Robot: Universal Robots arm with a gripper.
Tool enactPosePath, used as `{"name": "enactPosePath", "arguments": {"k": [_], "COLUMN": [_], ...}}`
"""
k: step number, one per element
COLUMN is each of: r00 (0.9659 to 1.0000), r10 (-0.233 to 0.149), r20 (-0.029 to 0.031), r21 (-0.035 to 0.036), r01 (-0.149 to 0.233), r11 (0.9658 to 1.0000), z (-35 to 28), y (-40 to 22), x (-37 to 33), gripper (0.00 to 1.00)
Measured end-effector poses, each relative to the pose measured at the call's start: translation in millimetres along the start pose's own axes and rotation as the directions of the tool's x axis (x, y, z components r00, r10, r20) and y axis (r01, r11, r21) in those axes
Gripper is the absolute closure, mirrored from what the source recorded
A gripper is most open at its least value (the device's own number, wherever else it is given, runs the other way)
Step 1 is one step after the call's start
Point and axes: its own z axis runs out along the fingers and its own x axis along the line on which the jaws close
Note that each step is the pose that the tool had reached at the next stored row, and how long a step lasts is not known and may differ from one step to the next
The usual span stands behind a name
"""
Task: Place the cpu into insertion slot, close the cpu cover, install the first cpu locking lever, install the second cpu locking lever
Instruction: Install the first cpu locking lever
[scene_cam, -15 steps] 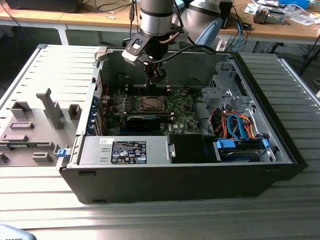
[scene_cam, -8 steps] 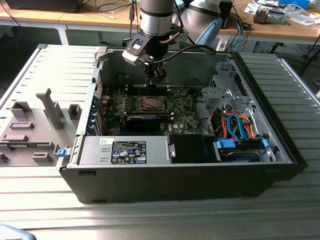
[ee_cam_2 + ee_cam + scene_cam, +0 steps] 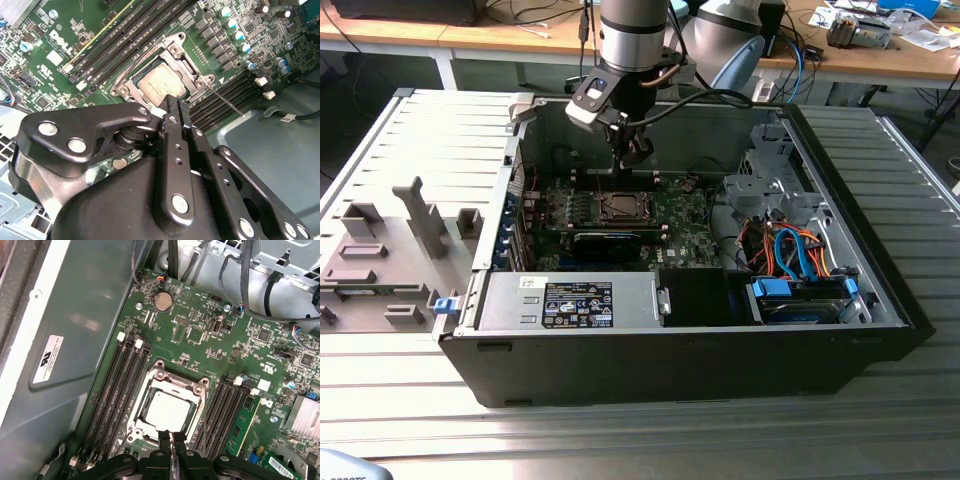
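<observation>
The chip [image 3: 167,412] already lies in the socket [image 3: 618,208], which sits on the green board [image 3: 200,340] toward the far side of the open case [image 3: 670,365], a little to the exterior view's left of its middle. The cover [image 3: 173,384] looks folded down flat over it, its square window framing the chip's grey metal top, so I judge the first two steps done. What is left, as far as I can tell, is the locking. In the second wrist view one thin lever [image 3: 226,98] juts out from a corner of the socket and slants across the memory slots [image 3: 240,90], which reads to me as not latched. I cannot tell how the other lever stands. My gripper [image 3: 175,102] hangs just at the socket's edge, fingers nearly closed, most likely on something thin that I cannot make out. The chip lies level, top face up. Being square it has no long axis, and its sides run parallel to the cover's frame.
</observation>
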Motion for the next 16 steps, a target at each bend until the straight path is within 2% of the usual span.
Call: {"name": "enactPosePath", "arguments": {"k": [16], "r00": [0.9993], "r10": [-0.036], "r20": [0.0009], "r21": [-0.0006], "r01": [0.036], "r11": [0.9993], "z": [0.0], "y": [0.0], "x": [0.0], "gripper": [0.84]}}
